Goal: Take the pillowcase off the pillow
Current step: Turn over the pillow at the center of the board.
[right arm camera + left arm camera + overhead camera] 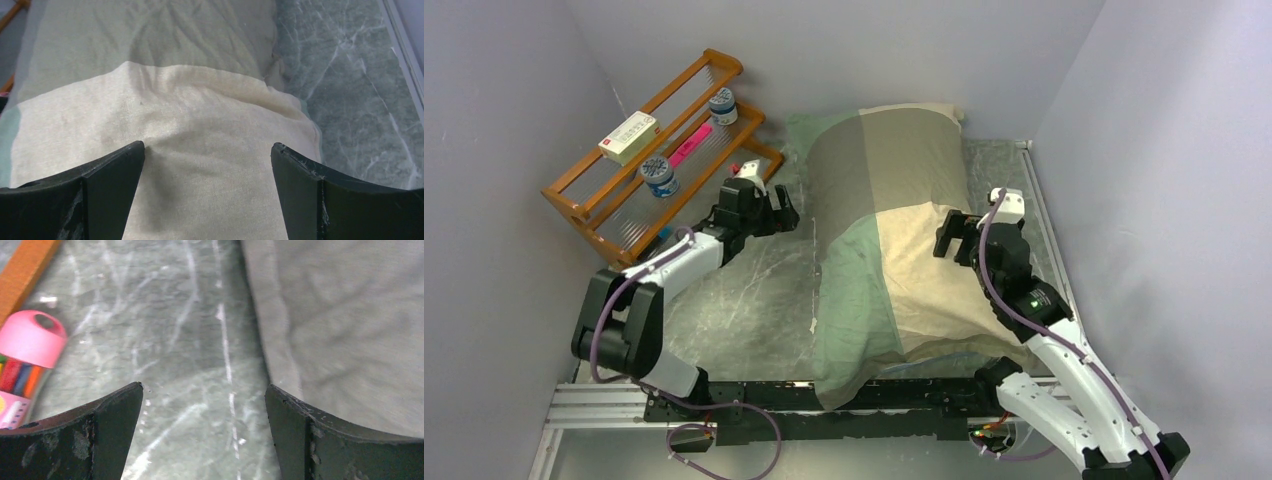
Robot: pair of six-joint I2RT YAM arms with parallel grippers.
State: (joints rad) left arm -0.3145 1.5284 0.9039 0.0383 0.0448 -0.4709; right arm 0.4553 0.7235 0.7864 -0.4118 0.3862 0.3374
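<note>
On the table (744,290), the checked pillowcase (894,230) lies plump, the pillow hidden inside. Left gripper (786,212) is beside its left edge and right gripper (952,235) over its beige check, both with fingers apart and empty. The rack (584,190) holds a box (628,137) and two jars (662,175).

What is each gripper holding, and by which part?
Nothing is held. The left gripper stands open over the table beside the pillowcase; the right gripper stands open over its beige check.

top cam: high behind rig — looks down, whole table (744,300)
L wrist: close over table, pillowcase (350,315) edge
R wrist: close over pillowcase
shared: pillowcase — all 3
</note>
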